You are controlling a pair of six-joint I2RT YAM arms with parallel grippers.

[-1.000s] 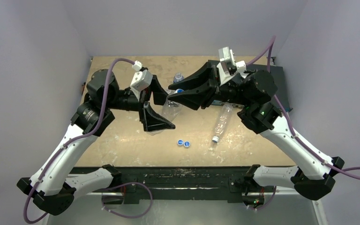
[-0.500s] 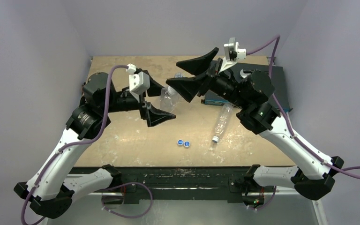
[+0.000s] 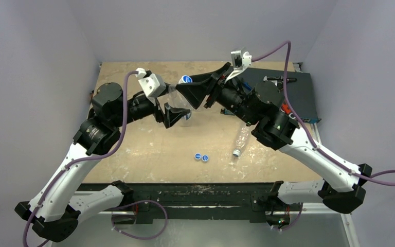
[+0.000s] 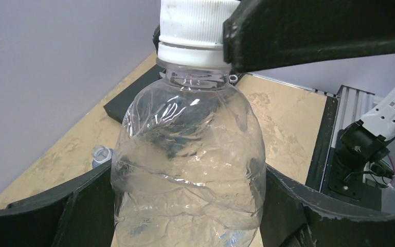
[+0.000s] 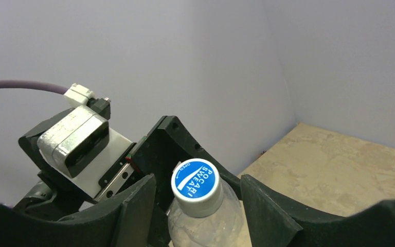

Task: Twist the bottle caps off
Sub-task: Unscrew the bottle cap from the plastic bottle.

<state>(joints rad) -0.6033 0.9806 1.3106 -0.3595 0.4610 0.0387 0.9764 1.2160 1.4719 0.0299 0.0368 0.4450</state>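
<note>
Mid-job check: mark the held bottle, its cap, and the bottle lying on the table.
held bottle (image 4: 187, 154), left wrist view, crinkled body.
cap (image 5: 195, 185), right wrist view, blue top.
lying bottle (image 3: 240, 138), top view, mid-body.

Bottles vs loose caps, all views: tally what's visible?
Bottles: 3 (held, lying, open-necked behind)
Loose blue caps: 2
Total: 5

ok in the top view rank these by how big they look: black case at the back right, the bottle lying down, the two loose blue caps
1. flat black case, though the right arm partly covers it
2. lying clear bottle
3. two loose blue caps, which look the same size, so they tie
</note>
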